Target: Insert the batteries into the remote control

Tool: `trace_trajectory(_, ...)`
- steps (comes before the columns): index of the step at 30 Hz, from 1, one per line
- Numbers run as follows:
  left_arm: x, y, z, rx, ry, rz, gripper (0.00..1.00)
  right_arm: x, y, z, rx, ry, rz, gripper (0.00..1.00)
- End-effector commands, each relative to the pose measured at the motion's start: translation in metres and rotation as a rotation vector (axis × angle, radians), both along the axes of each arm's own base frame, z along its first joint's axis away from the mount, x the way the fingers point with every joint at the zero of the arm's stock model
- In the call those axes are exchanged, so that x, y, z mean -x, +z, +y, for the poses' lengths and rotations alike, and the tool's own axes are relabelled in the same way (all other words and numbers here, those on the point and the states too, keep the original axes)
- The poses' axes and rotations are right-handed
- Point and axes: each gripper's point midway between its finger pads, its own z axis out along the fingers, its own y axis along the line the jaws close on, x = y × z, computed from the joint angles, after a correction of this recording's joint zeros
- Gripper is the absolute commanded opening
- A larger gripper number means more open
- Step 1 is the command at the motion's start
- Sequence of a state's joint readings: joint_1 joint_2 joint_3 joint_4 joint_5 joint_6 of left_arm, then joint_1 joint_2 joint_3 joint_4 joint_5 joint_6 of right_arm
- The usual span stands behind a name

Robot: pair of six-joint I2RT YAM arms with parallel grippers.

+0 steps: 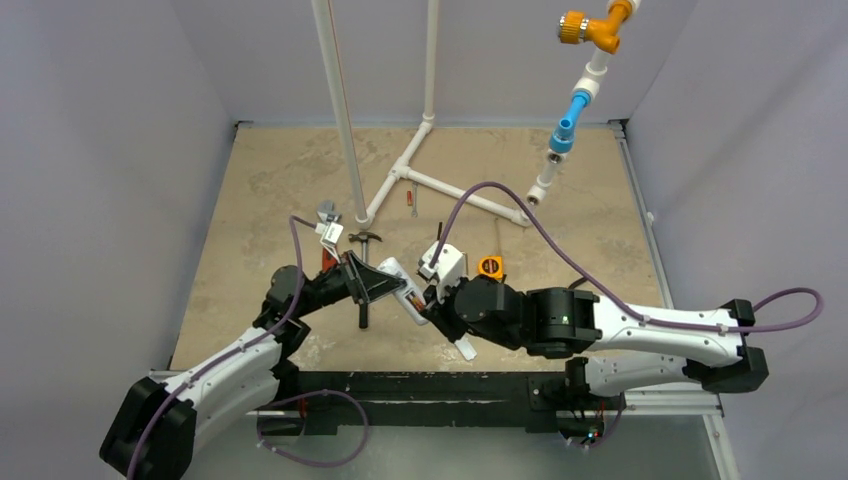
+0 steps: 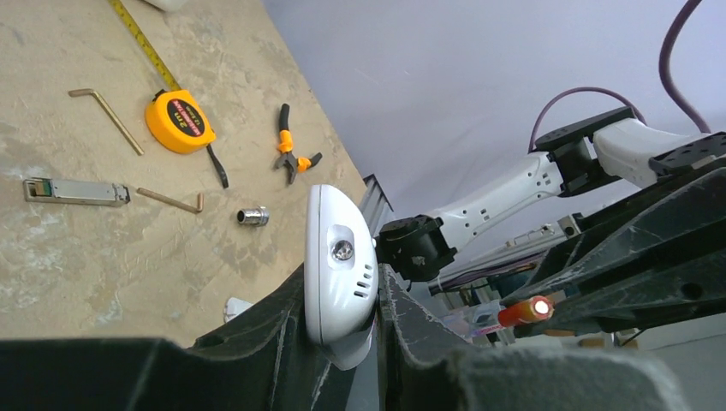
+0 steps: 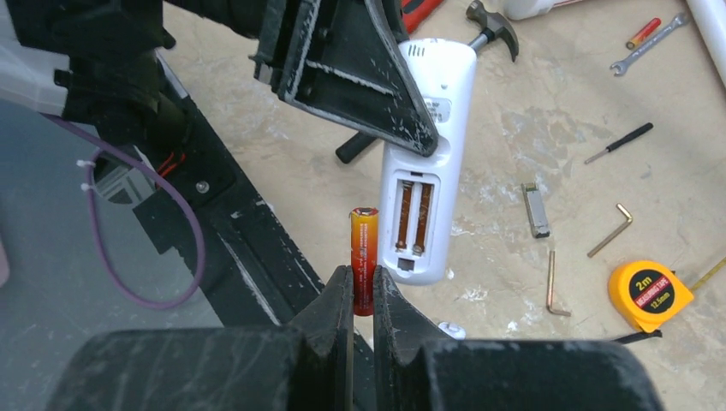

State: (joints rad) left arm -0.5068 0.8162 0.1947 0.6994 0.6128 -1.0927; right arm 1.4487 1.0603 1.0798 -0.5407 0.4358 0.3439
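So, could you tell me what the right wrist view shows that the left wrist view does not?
Only right wrist: the open back recess of the remote control, and the hammer. Only left wrist: its rounded end face, and the pliers. Both: the battery pinched in the right gripper, the tape measure, hex keys.

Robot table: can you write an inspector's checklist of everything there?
Surface: beige mottled tabletop, scuffed.
Job's things: remote control held off the table, back recess open, two coppery strips inside, cannot tell what; one battery near it, not inserted.
Clutter: tape measure, hammer, hex keys, pliers, socket, screwdriver.
Grippers: left gripper shut on the remote control; right gripper shut on the battery.
Cables: purple cables, one looping from each arm.
Surroundings: white pipe frame, grey walls.
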Motion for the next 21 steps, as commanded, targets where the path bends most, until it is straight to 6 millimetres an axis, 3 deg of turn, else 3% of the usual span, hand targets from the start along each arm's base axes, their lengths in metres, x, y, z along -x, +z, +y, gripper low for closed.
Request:
trace_trajectory(1, 0.005, 0.028, -0.002, 0.107, -0.029, -0.078, 0.00, -0.005, 0.010, -0.008, 0.053, -0.073, 0.110, 0.03)
trace_trajectory(7, 0.009, 0.021, -0.007, 0.125, -0.054, -0.056, 0.00, -0.012, -0.001, -0.007, 0.076, -0.089, 0.262, 0.00)
trace_trajectory(21, 0.016, 0.017, -0.014, 0.230, -0.100, 0.006, 0.00, -0.017, -0.028, 0.004, 0.190, -0.083, 0.364, 0.00)
